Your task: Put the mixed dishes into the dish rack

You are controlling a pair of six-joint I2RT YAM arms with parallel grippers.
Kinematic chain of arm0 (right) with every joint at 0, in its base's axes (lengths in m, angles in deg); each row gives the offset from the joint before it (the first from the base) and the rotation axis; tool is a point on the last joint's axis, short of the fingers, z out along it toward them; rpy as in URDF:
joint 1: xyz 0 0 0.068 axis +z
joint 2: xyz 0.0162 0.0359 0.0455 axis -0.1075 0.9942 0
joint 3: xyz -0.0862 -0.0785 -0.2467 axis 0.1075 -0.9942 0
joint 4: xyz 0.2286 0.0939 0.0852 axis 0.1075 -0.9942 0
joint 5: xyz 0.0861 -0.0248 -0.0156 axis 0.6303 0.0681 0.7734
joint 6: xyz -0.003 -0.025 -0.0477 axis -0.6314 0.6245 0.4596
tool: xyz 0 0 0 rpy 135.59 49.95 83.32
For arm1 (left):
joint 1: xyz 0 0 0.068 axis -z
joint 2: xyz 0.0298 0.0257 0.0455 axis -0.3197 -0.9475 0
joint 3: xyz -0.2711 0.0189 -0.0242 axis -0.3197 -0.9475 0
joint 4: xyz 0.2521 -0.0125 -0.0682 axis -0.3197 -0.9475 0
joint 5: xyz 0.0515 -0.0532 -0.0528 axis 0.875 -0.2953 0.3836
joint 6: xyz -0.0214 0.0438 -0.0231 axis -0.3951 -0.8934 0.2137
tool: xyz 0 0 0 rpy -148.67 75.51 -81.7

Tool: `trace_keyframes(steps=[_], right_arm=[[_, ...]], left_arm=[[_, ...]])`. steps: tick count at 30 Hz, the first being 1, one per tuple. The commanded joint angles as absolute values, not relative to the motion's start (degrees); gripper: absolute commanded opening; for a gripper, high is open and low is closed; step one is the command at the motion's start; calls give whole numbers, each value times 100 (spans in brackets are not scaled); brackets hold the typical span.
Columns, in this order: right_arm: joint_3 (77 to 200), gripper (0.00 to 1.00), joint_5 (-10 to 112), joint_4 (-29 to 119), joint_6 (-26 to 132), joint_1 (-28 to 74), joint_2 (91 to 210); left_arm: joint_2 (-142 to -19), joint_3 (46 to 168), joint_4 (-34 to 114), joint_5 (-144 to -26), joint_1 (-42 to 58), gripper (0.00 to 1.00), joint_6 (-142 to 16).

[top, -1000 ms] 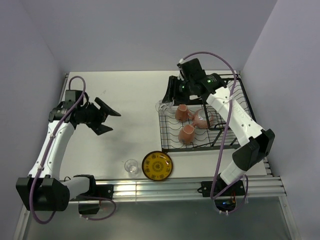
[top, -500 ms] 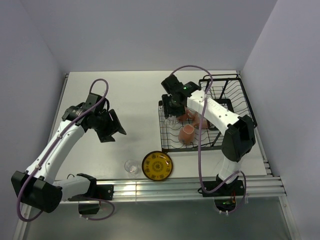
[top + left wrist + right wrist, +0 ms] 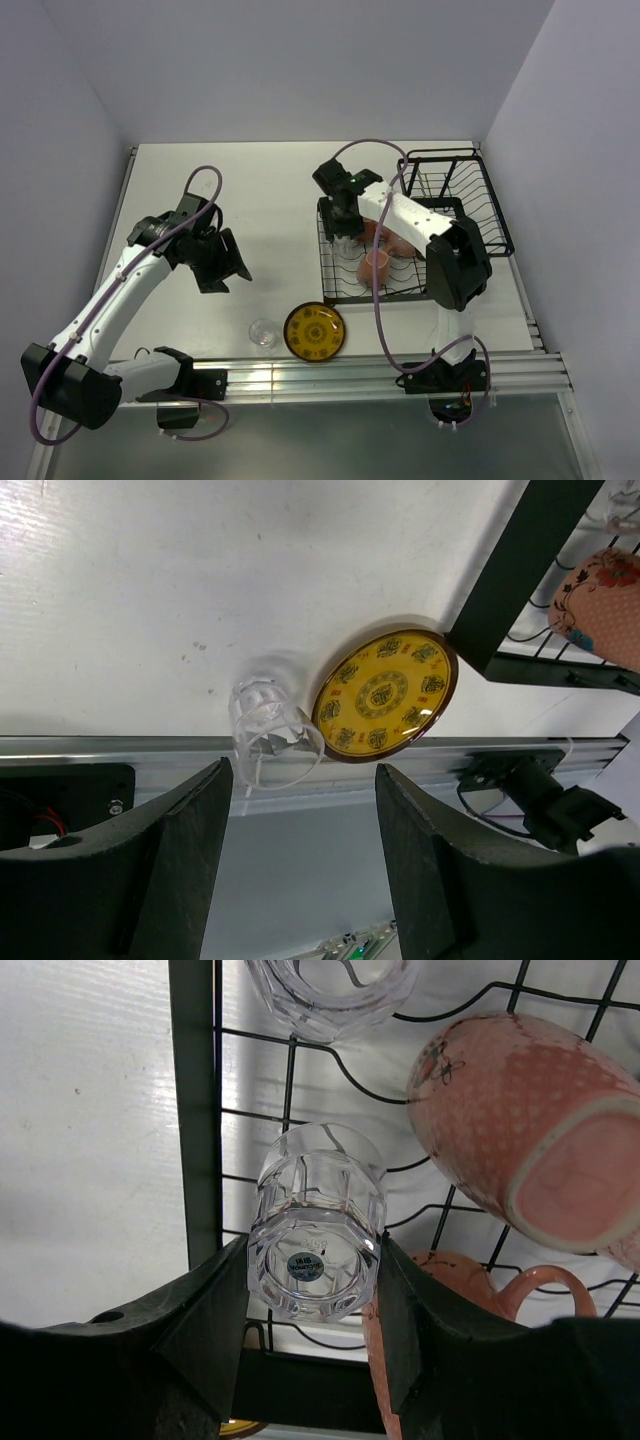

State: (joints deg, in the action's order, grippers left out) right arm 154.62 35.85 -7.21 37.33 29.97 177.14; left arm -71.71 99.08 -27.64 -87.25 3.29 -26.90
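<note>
My right gripper is shut on a clear glass, base towards the camera, over the left part of the black dish rack's low tray. A second clear glass stands in the tray just beyond it. Three salmon-pink mugs lie in the tray to the right. In the top view the right gripper is at the tray's left side. My left gripper is open and empty above the table. A third clear glass and the yellow patterned plate sit near the front edge.
The rack's taller wire basket stands at the back right. A metal rail runs along the table's front edge. The rack's corner lies right of the plate. Walls close the table on the left, back and right.
My right gripper has moved down over the tray's left side, with the glass. My left arm has swung right and nearer, towards the glass and plate.
</note>
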Motion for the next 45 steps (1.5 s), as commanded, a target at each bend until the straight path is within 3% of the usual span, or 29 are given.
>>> trace_keyframes(steps=[1, 12, 15, 18, 19, 22, 30, 41, 45], right_arm=[[15612, 0, 3430, -460, 3812, 3039, 17827], [15902, 0, 3439, -390, 3821, 3083, 18082], [15867, 6, 3466, -337, 3829, 3101, 18135], [15858, 22, 3501, -337, 3856, 3110, 18187], [15858, 35, 3501, -346, 3856, 3110, 18188], [15815, 56, 3544, -319, 3856, 3118, 18126], [15709, 79, 3624, -337, 3864, 3145, 17968], [15533, 81, 3580, -539, 3847, 3162, 17231], [15393, 81, 3659, -601, 3759, 3162, 16695]], left_arm=[[-7030, 9833, -2914, -8681, 438, 64, -2795], [-6915, 9490, -2932, -8848, 710, 62, -2743], [-6933, 9464, -2914, -8892, 789, 61, -2752], [-7012, 9490, -2932, -8866, 929, 61, -2769], [-7038, 9490, -2941, -8840, 956, 62, -2760], [-7117, 9394, -2906, -8805, 1071, 63, -2752], [-7240, 9007, -2642, -8805, 1264, 64, -2778], [-7460, 8559, -2220, -8796, 1475, 64, -2795], [-7487, 8130, -1957, -8831, 1554, 58, -2760]])
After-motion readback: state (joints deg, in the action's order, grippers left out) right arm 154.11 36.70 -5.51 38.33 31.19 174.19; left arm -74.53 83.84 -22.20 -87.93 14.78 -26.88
